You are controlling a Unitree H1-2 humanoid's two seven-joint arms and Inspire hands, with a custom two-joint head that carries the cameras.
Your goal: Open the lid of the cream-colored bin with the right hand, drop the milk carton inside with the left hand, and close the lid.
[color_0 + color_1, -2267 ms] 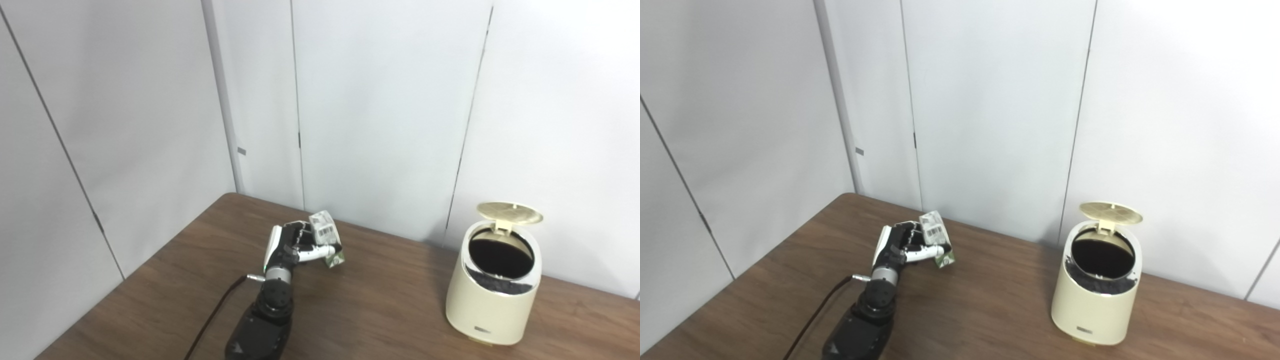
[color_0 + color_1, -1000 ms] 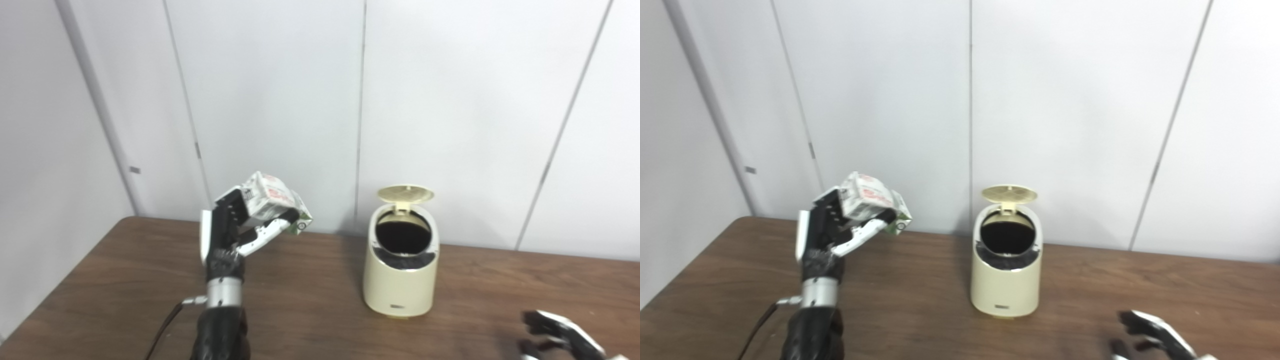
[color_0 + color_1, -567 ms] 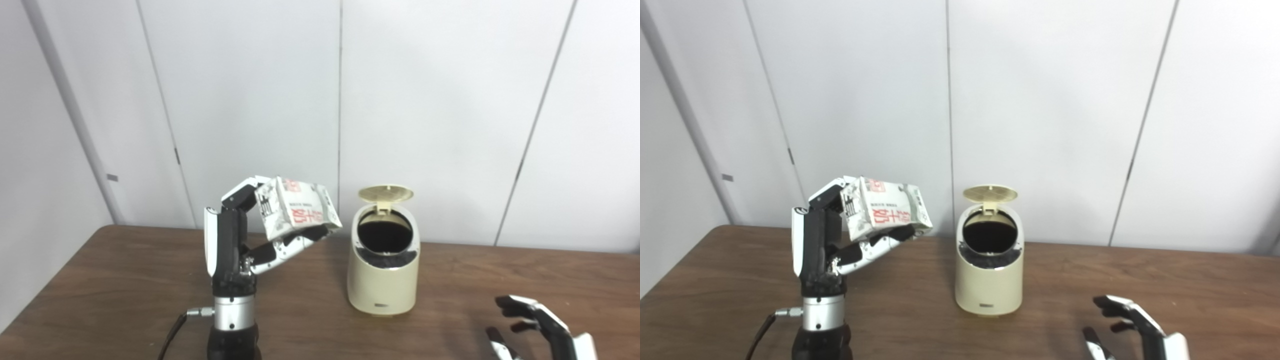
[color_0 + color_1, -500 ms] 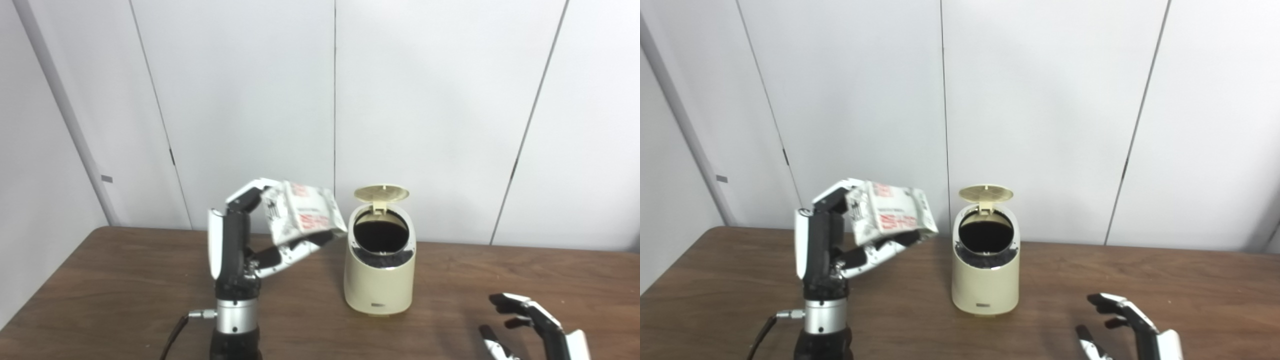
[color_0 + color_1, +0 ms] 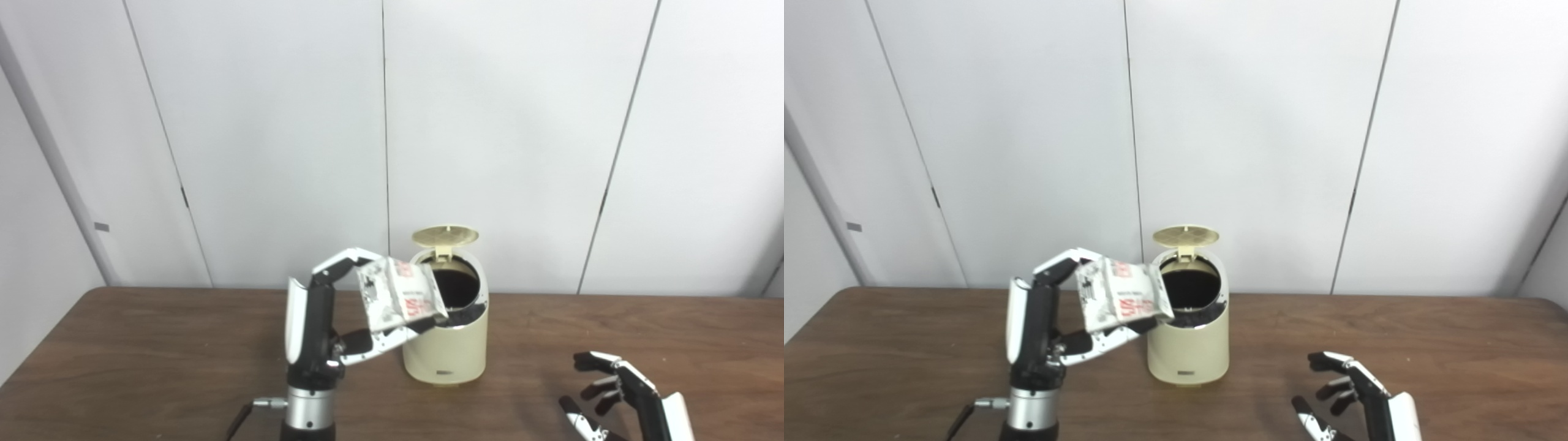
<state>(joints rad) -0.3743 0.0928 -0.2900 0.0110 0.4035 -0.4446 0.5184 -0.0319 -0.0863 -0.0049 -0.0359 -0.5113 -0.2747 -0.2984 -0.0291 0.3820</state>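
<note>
Our left hand (image 5: 318, 331) grips the carton (image 5: 401, 299), tilted at the rim of the bin (image 5: 450, 352), whose lid (image 5: 445, 233) stands up. Our right hand (image 5: 618, 398) waits low, fingers spread, holding nothing.

The bin (image 5: 446, 349) stands mid-table (image 5: 122, 367), near the wall (image 5: 520, 122) behind. The carton (image 5: 399, 301) hangs at its left rim, the right hand (image 5: 618, 398) lower right.
</note>
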